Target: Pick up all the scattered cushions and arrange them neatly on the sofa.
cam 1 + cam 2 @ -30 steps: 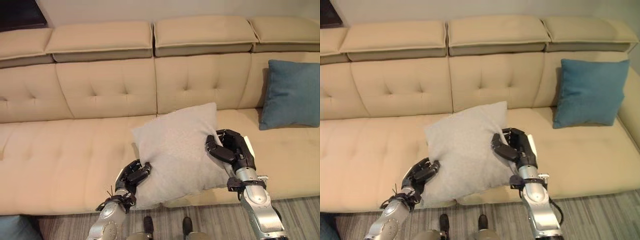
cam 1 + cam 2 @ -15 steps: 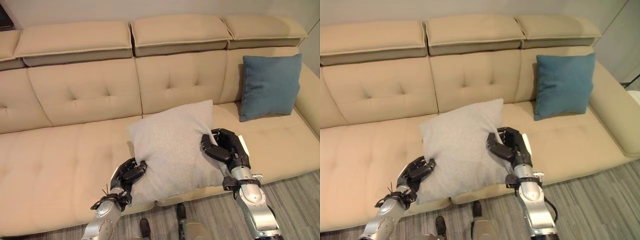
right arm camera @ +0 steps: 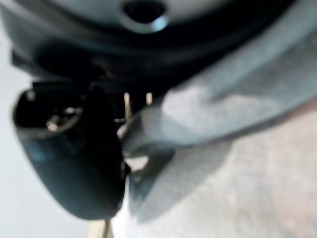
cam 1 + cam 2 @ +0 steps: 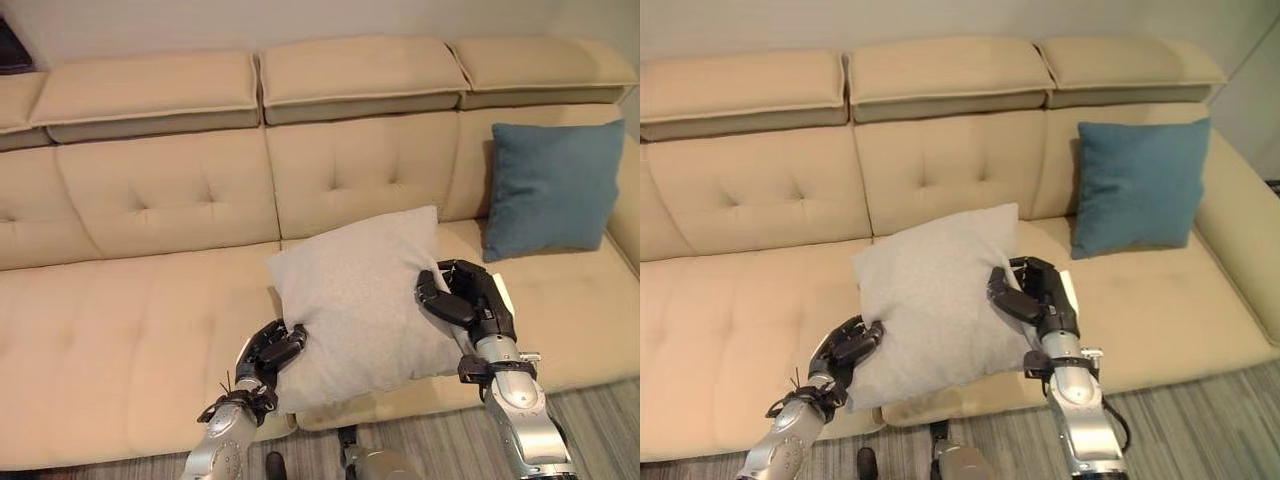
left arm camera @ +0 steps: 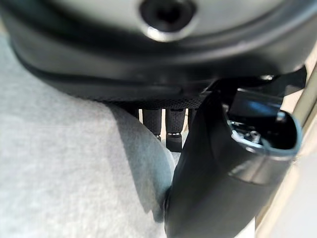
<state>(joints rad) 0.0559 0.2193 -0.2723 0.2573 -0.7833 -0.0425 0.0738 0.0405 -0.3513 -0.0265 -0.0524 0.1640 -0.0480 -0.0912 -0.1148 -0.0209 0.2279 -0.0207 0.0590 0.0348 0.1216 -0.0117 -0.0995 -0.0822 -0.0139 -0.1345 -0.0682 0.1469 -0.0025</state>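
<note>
Left eye view: the grey cushion (image 4: 365, 305) is held between both arms above the near edge of the beige sofa (image 4: 130, 320), over the seam between its middle and right seats; the left robot hand (image 4: 272, 352) has its fingers curled onto the cushion's lower left edge, and the right robot hand (image 4: 462, 302) has its fingers wrapped round the right edge. A blue cushion (image 4: 552, 190) already stands upright against the backrest at the far right, apart from the grey one. Right eye view: the same grip, with the grey cushion tilted, one corner pointing up towards the backrest. To do this step well, the cushion should probably be carried farther in, turned so its lower edge is level, and leaned on the backrest near the blue cushion, leaving an even gap; both holds are best kept until its base sits on the seat, as it would likely slump forward if released over the near edge. Left wrist view: grey fabric lies against the palm, with the fingers and the thumb closed on it. Right wrist view: a fold of grey fabric is pinched between thumb and fingers, a shallow hold that could slip if the cushion is swung quickly.
</note>
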